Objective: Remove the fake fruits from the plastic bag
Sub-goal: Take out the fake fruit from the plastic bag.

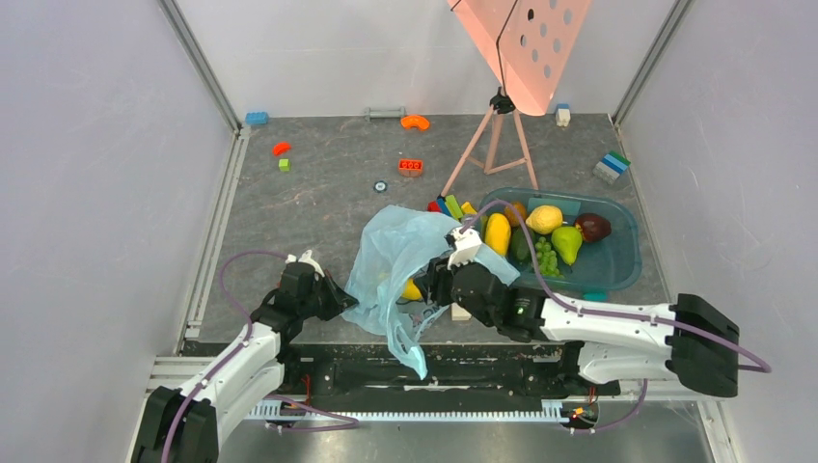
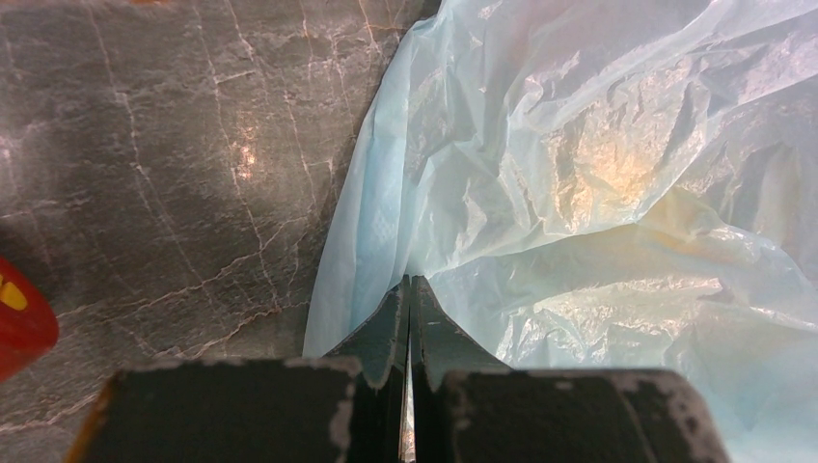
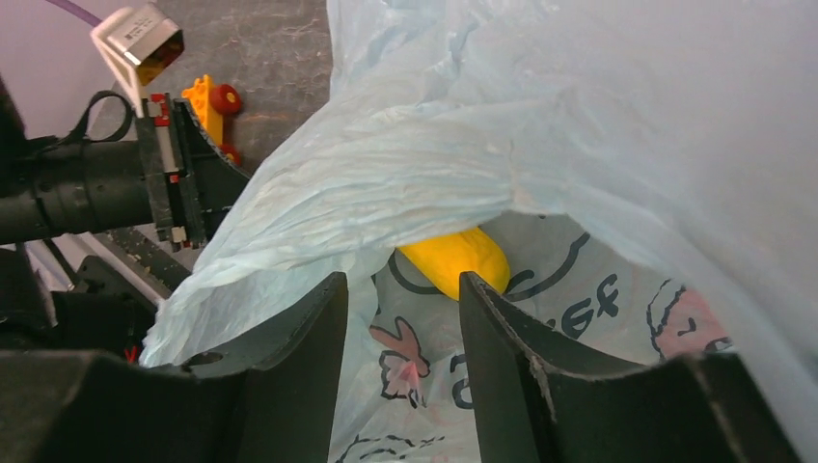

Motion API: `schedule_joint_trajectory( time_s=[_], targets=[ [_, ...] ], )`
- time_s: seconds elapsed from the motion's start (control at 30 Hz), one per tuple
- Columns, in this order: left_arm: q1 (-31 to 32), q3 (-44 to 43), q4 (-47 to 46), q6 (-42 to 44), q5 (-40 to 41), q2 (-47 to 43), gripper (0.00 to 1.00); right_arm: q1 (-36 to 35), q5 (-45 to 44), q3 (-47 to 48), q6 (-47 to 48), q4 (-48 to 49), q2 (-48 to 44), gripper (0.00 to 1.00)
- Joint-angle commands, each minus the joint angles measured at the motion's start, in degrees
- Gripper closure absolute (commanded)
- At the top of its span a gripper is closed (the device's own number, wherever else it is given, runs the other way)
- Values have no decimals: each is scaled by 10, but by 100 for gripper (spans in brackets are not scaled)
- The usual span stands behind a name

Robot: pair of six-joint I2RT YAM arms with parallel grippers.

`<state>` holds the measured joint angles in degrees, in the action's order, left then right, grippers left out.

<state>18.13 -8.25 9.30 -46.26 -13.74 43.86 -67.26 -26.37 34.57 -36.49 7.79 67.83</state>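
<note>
The light blue plastic bag (image 1: 400, 253) lies crumpled in the middle of the table. My left gripper (image 1: 345, 304) is shut on its left edge; in the left wrist view the jaws (image 2: 410, 287) pinch the thin film of the bag (image 2: 579, 193). My right gripper (image 1: 431, 285) is open at the bag's mouth. In the right wrist view its open jaws (image 3: 403, 280) point into the bag (image 3: 579, 125), just short of a yellow fruit (image 3: 458, 258) lying inside on the printed film. The yellow fruit peeks out in the top view (image 1: 412, 289). A lemon (image 1: 544, 219), a pear (image 1: 566, 243) and a plum (image 1: 592, 227) lie in the teal tub.
The teal tub (image 1: 622, 260) stands to the right of the bag and also holds grapes (image 1: 546, 258) and a long yellow fruit (image 1: 497, 233). A pink tripod stand (image 1: 497, 145) is behind it. Toy bricks (image 1: 411, 167) are scattered at the back. A red object (image 2: 19, 323) lies left of my left gripper.
</note>
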Motion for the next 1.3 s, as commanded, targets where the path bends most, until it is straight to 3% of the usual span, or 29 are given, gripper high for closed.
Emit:
schedule_joint_trajectory(
  time_s=[0.0, 0.27, 0.73, 1.0, 1.17, 1.27],
  targets=[
    [2, -7, -2, 1, 3, 3, 98, 2, 28, -10, 33, -15, -36, 48],
    [1, -8, -3, -1, 0, 6, 98, 2, 43, 40, 77, -28, 64, 23],
    [1, -11, 3, 1, 2, 3, 98, 13, 42, 129, 185, -38, 229, 8],
    [1, -10, -7, 2, 1, 15, 98, 28, 74, 131, 178, -38, 276, 20],
    [1, -7, -10, 2, 1, 18, 98, 29, 73, 125, 172, -36, 276, 45],
    [1, -6, -11, 2, 2, 18, 98, 28, 72, 117, 170, -36, 252, 52]
  ],
)
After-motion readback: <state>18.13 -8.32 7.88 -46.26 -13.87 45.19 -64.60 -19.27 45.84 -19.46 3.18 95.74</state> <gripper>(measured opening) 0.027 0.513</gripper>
